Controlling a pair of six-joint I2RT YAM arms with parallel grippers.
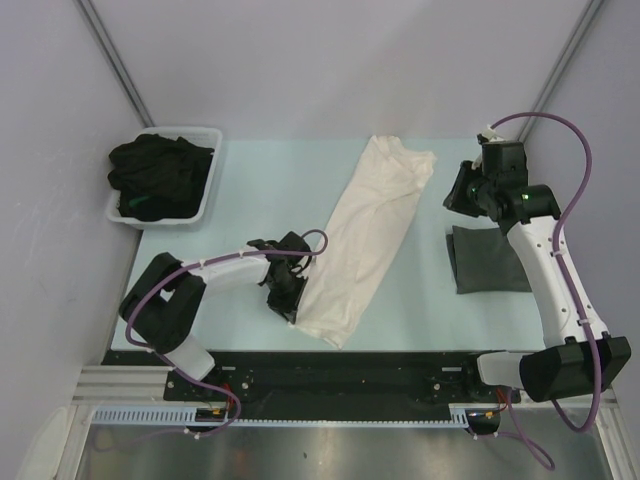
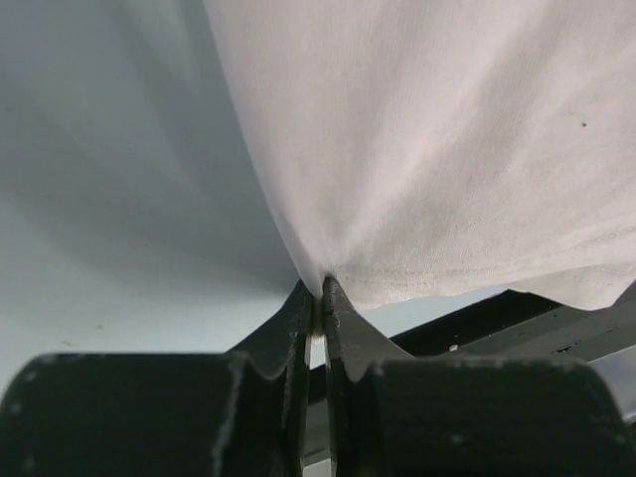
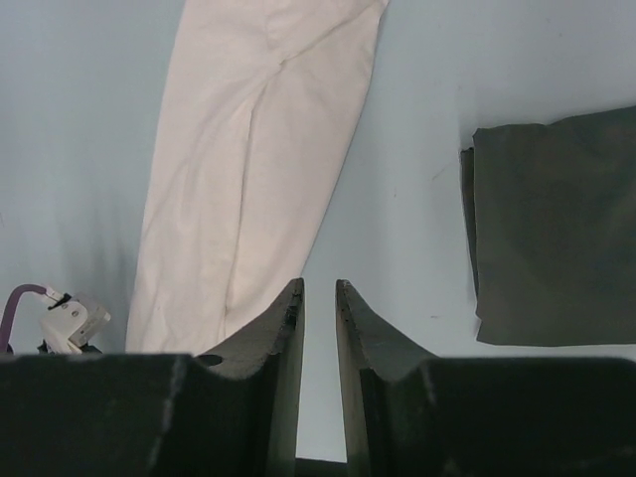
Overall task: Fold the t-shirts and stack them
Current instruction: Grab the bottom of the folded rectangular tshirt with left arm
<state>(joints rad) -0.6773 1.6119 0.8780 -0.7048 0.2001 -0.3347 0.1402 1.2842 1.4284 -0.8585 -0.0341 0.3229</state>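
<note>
A cream-white t-shirt (image 1: 365, 240) lies folded into a long strip down the middle of the table, also in the left wrist view (image 2: 447, 149) and the right wrist view (image 3: 248, 149). My left gripper (image 1: 291, 310) (image 2: 321, 288) is shut on the near left corner of its hem, and the cloth rises into a pinched peak between the fingertips. A folded dark grey t-shirt (image 1: 487, 260) (image 3: 556, 229) lies flat at the right. My right gripper (image 1: 453, 200) (image 3: 319, 288) hovers between the two shirts, its jaws slightly open with nothing between them.
A white plastic tub (image 1: 208, 192) at the back left holds a heap of black t-shirts (image 1: 160, 178). A black rail (image 1: 380, 370) runs along the table's near edge, just below the cream shirt's hem. Grey walls close in the back and sides.
</note>
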